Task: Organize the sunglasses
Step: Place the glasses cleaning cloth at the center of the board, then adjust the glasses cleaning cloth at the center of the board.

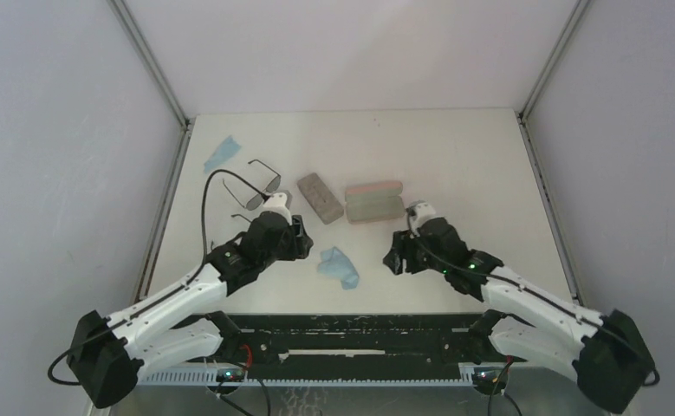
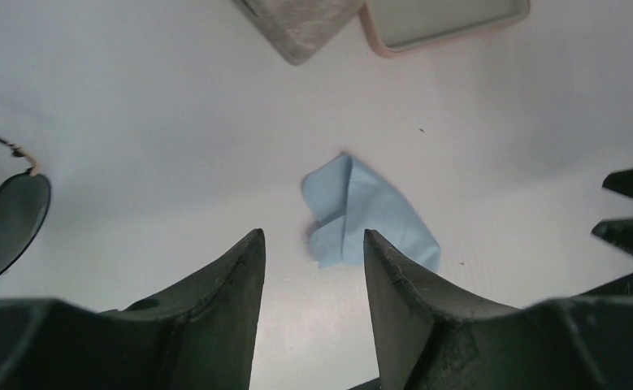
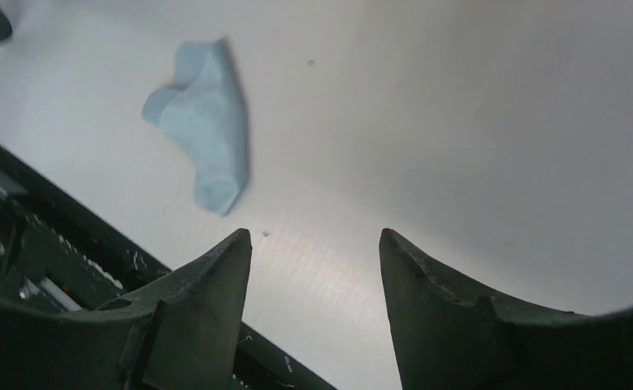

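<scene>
View from above, read left to right, all places given from the crumpled blue cloth [image 1: 338, 266] near the table's front edge.

(a) A second blue cloth [image 1: 221, 152] lies far back-left of it, by the left wall.
(b) The sunglasses [image 1: 256, 187], a thin black wire pair with dark lenses, lie back-left of the cloth with their arms unfolded. My left wrist view catches one lens [image 2: 8, 227] at its left edge.
(c) My left gripper [image 1: 299, 239] hovers just left of the cloth, fingers spread and empty. In its own view [image 2: 313, 237] the cloth [image 2: 366, 215] shows through the gap.
(d) The grey-brown case [image 1: 320, 197] lies straight behind the cloth.
(e) The pink case [image 1: 374, 201] lies behind and slightly right of it, grey inside facing up.
(f) My right gripper [image 1: 394, 260] hangs right of the cloth, fingers also spread and holding nothing. Its wrist view [image 3: 314, 237] shows bare table between them and the cloth [image 3: 203, 122] at upper left. A dark shape in that view's top-left corner may be a lens; too little of it shows to tell.

Surface: a white table [image 1: 455, 156]. Room: plain grey walls [image 1: 56, 130] with metal posts [image 1: 152, 65] at the back corners.
</scene>
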Robot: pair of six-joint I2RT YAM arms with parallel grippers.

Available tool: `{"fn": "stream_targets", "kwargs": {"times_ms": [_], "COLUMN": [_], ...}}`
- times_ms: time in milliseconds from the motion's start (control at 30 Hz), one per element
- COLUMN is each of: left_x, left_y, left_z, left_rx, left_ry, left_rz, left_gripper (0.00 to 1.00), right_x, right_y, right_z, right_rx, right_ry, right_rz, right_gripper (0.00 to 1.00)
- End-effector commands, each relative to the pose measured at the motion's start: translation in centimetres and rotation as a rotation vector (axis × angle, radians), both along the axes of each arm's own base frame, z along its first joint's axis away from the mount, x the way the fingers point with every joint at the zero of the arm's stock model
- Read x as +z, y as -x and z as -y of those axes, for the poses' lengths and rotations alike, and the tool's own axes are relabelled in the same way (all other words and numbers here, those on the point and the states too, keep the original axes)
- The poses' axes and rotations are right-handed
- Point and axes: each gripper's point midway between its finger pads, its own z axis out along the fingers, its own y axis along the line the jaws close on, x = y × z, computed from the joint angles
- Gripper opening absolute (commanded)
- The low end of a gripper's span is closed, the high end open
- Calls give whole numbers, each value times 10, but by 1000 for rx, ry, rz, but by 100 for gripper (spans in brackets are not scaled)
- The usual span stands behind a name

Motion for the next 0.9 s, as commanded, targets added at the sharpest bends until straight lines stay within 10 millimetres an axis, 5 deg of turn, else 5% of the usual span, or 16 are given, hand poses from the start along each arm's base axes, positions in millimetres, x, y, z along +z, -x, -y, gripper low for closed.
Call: {"fn": "stream_targets", "kwargs": {"times_ms": [0, 200, 433, 867], "left_x": [10, 8, 11, 4], "left_y": [-9, -2, 7, 11], "left_z": [-15, -39, -58, -62], "left_rx": [96, 172, 255, 258], "left_ry": [75, 100, 180, 172], "left_rz": [61, 112, 169, 168], "left_gripper": [53, 51, 48, 48], "right_x": [23, 21, -9, -47], "right_y": [-6, 1, 8, 4], "right_z": [-51, -121, -177, -194], "right_rx": [126, 272, 351, 358], "right_ry": [71, 211, 279, 370], "right_rz": [125, 162, 91, 9], "right_gripper": [59, 58, 53, 42]}}
